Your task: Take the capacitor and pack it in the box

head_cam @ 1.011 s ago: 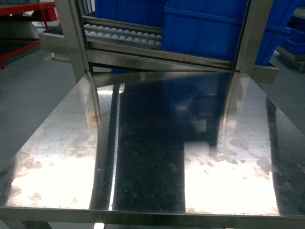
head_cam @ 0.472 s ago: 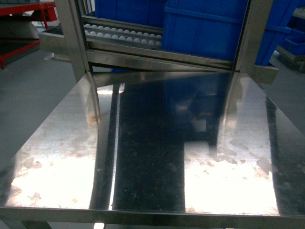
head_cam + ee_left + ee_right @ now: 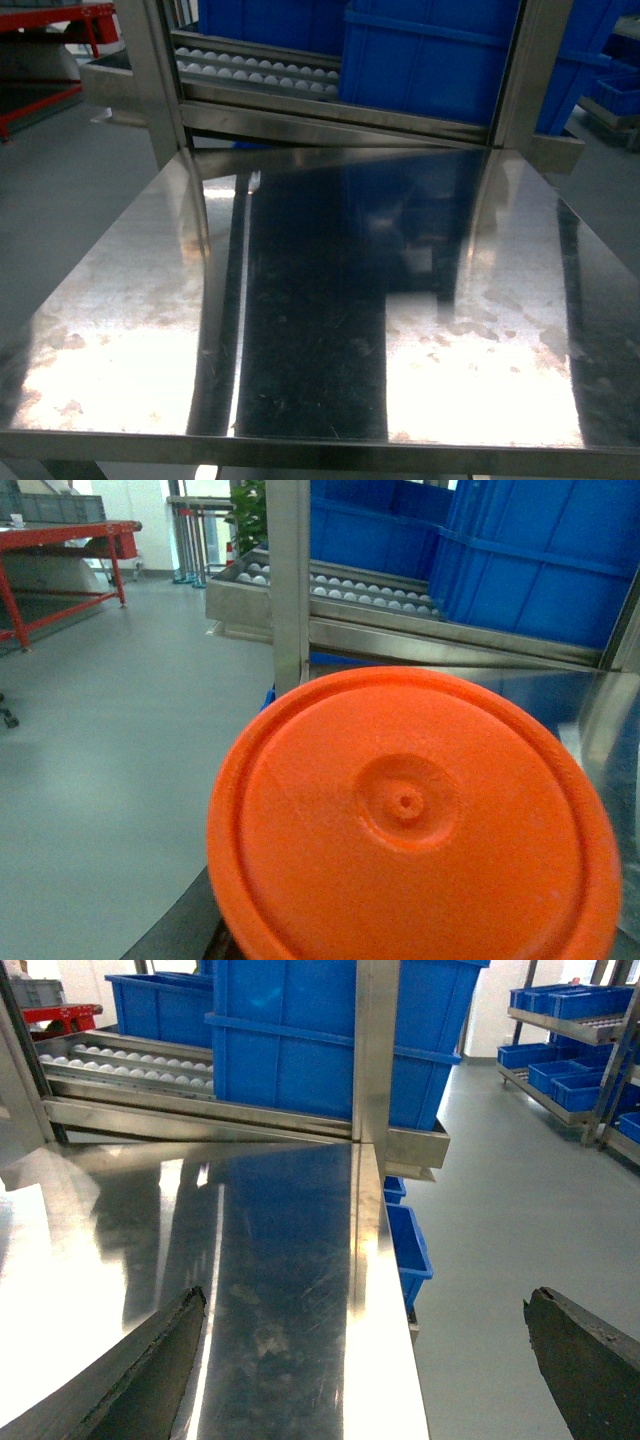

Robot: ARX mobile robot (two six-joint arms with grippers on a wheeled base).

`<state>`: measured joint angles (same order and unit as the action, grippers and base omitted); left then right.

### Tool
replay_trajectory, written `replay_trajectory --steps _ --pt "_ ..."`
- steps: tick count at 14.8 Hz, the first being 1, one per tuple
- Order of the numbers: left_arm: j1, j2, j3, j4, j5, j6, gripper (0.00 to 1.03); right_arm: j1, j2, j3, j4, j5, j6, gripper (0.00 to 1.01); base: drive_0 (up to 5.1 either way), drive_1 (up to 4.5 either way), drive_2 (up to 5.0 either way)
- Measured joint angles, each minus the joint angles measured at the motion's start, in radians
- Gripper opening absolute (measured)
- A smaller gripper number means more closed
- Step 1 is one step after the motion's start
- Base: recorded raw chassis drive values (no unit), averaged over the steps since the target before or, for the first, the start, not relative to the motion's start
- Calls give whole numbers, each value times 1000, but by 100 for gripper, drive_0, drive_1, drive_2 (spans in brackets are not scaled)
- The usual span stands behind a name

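Note:
A big round orange capacitor point(image 3: 410, 830) fills the lower half of the left wrist view, its flat end with a small centre dimple facing the camera. It hangs in front of the left gripper and hides the jaws, which appear shut on it. My right gripper point(image 3: 365, 1360) is open and empty, its two dark fingertips point(image 3: 150, 1370) spread wide above the right edge of the steel table point(image 3: 280, 1260). Neither gripper shows in the head view. The box is out of view.
The shiny steel table point(image 3: 320, 300) lies ahead, with a roller rack point(image 3: 260, 72) and large blue bins point(image 3: 430, 60) behind upright steel posts point(image 3: 290, 580). Small blue bins point(image 3: 408, 1245) sit below the table's right side. A red-framed bench point(image 3: 60, 540) stands far left.
The head view has shifted very slightly. Nothing on the table has moved.

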<state>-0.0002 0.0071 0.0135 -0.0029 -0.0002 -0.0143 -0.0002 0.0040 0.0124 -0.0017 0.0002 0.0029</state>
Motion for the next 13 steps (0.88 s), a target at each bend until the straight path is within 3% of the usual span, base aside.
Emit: replay_trajectory --steps 13 --pt "0 0 0 -4 0 3 44 0 0 0 -3 0 -1 98 0 0 0"
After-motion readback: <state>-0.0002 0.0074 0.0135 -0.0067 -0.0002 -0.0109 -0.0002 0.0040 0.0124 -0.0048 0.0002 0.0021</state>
